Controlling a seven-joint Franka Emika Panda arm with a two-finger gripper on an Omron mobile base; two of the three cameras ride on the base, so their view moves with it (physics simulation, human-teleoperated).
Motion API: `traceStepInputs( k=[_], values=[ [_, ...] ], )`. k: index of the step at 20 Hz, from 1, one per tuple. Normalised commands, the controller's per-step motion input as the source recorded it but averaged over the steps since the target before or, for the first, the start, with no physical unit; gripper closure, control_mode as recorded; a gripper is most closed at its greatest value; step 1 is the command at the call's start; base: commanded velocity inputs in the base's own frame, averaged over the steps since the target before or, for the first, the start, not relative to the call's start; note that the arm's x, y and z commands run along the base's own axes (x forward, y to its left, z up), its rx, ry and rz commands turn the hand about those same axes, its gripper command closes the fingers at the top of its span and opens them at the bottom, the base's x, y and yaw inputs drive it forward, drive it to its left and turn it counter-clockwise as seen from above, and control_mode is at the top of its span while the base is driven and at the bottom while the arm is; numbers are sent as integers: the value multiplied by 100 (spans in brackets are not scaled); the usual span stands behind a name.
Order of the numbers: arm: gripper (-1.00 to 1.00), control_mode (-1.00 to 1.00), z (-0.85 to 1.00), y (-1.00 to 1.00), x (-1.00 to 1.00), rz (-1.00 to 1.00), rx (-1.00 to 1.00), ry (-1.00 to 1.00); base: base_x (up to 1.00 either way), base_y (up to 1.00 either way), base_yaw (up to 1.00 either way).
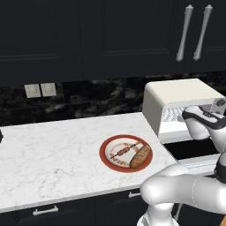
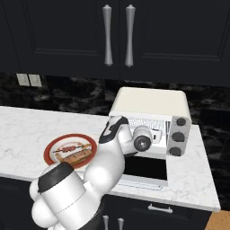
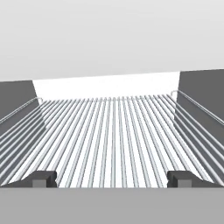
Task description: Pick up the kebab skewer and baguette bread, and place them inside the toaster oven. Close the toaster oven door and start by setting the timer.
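Observation:
The cream-white toaster oven (image 1: 176, 95) (image 2: 150, 103) stands on the counter, its door (image 1: 194, 149) (image 2: 146, 168) folded down flat in front. My gripper (image 3: 113, 178) reaches into the oven mouth just above the wire rack (image 3: 113, 131); it is open and holds nothing. To the left, a red-rimmed plate (image 1: 102, 153) (image 2: 49, 150) carries the kebab skewer (image 1: 125, 150) (image 2: 71, 148) and, on its near side, the golden-brown baguette bread (image 1: 141, 156) (image 2: 77, 157). Three dark knobs (image 2: 179, 136) sit on the oven's right side.
The white marble counter (image 1: 53, 150) stretches left of the plate. Two wall outlets (image 1: 40, 90) sit on the dark backsplash. Dark upper cabinets with silver handles (image 2: 117, 35) hang above the oven. The counter's front edge runs just below the plate.

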Motion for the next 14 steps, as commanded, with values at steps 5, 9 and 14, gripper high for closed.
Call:
traceStepInputs(
  k=[5,9,14],
  values=[
    [-100,-100,0,0,18,0,0,0,0,0,0],
    [-100,-100,0,0,21,0,0,0,0,0,0],
    [-100,-100,-4,0,16,0,0,1,0,0,0]
  ],
)
